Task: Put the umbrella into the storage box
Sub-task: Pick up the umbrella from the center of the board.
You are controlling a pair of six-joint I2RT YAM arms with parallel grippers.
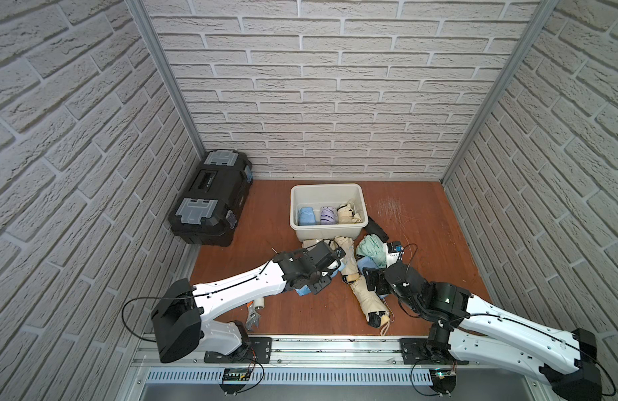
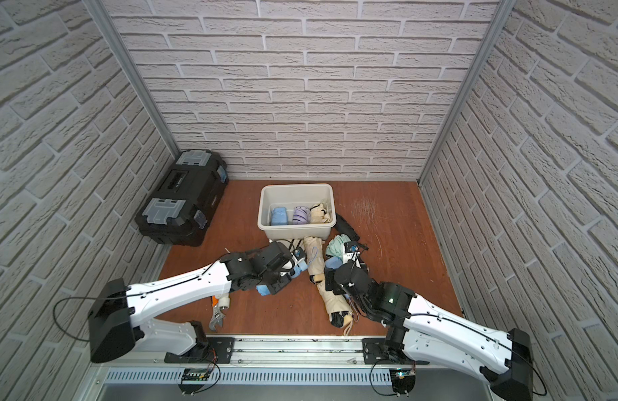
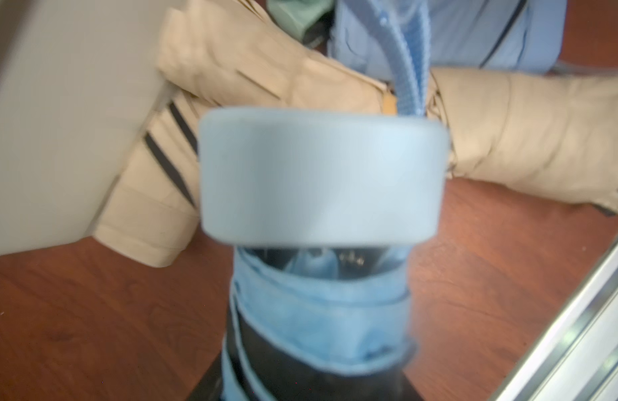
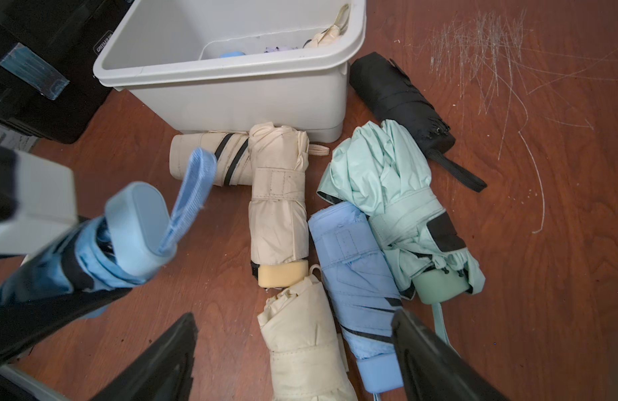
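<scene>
Gripping the blue umbrella [image 4: 137,229] around its folded canopy, my left claw [image 4: 43,267] has its jaws closed on it, with the handle cap and wrist strap pointing toward the storage box [image 1: 326,189]. The umbrella is near and left of the box, outside it. My right claw [image 4: 300,361] hangs empty, jaws spread wide, above a heap of folded umbrellas [image 4: 279,215] on the desk [image 1: 439,225], just near of the box. Three more bundles [image 1: 323,215] lie inside the box.

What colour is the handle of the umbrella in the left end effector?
The umbrella has a light blue handle; clearest in the right wrist view.
</scene>
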